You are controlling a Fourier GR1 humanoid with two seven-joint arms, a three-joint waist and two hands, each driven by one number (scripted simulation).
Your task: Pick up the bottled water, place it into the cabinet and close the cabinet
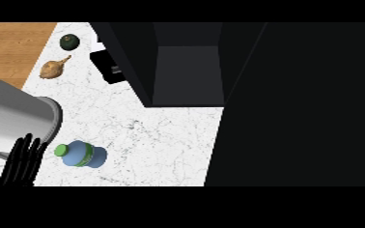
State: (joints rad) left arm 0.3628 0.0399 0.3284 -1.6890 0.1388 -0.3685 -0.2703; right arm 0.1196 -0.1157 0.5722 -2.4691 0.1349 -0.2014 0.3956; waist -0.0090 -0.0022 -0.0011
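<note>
At the lower left of the frame the bottle [84, 155] is on the counter [157, 140] just beside the left hand [21, 162], whose straight fingers hold nothing; it looks light, stiff and smooth, so its round body seems the best place to grip.

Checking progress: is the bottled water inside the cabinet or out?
Out: the bottled water sits on the counter near the left hand, away from the cabinet.

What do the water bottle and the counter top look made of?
Bottled water: probably smooth plastic, bluish body with green cap and label band. Counter top: white with fine grey veining, so marble or a stone-look surface; no glare, seemingly matte.
</note>
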